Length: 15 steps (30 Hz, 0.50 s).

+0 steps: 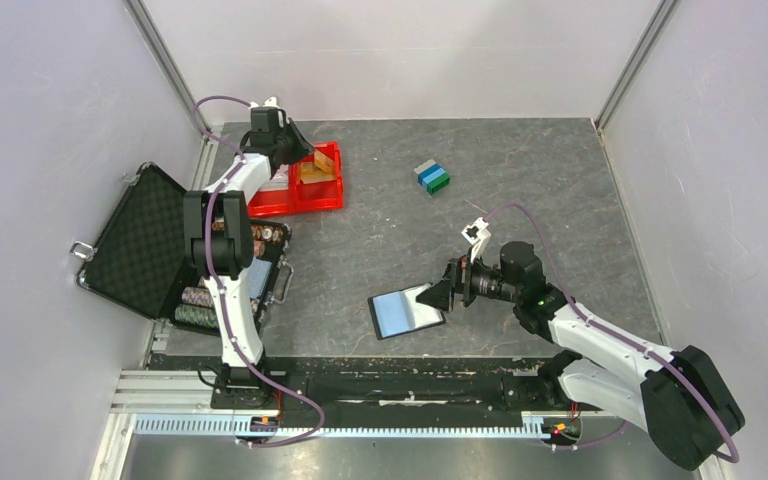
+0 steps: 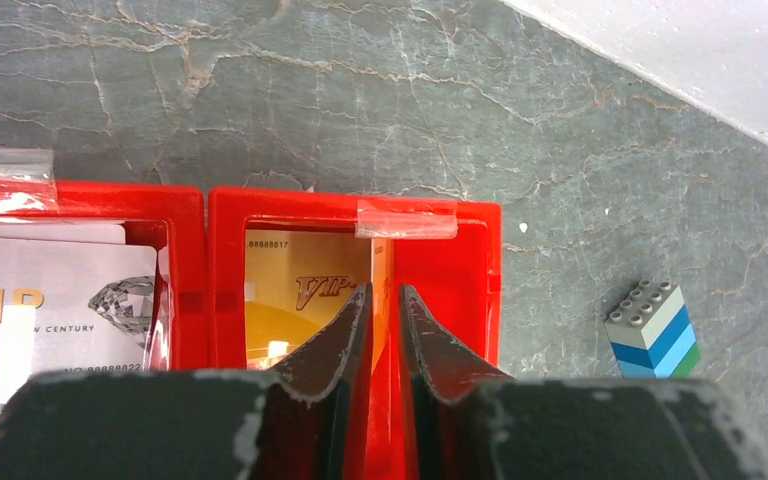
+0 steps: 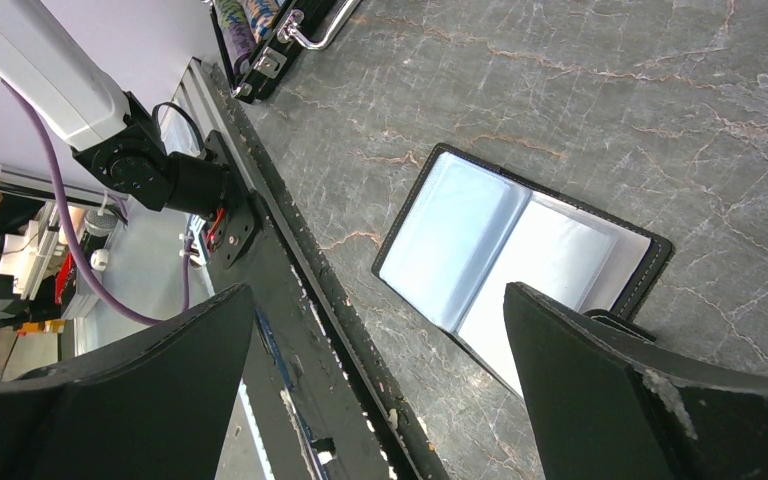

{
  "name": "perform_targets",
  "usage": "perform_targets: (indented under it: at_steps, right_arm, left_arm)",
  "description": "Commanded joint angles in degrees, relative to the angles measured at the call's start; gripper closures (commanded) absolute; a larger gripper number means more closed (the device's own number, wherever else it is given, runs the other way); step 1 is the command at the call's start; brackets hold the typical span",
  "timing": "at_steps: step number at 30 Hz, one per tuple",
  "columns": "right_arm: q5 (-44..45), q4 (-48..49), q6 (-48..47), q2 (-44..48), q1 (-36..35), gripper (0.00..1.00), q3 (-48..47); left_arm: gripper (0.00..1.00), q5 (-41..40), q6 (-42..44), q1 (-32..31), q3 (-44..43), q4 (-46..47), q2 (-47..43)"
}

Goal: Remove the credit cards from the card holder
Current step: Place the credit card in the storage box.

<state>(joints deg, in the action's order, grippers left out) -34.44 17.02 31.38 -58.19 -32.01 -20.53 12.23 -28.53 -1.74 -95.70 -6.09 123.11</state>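
**Cards in tray, holder open**

Left fingers (image 2: 345, 330) narrowly parted over the right compartment of the red tray (image 2: 450, 270), far left, where an orange credit card (image 2: 290, 290) lies; a whitish credit card (image 2: 50, 300) fills its left compartment; right fingers (image 3: 600, 370) spread wide above the card holder (image 1: 406, 313), lying open on the near tabletop (image 1: 520, 200).

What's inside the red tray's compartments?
In the red tray, a whitish-grey card lies in the left compartment and an orange card in the right. The left gripper covers the orange card's lower part.
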Motion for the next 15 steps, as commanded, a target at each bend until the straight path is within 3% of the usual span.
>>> perform_targets:
  at_steps: [1,15]
  right_arm:
    - [-0.1,1.9,-0.9,0.0,0.3,0.02,-2.3]
    - [-0.8,1.8,-1.2,-0.5,0.4,0.02,-3.0]
  left_arm:
    - [0.78,1.6,3.1,-0.7,0.9,2.2,-4.2]
    - [0.78,5.2,4.6,-1.4,2.3,3.7,-2.4]
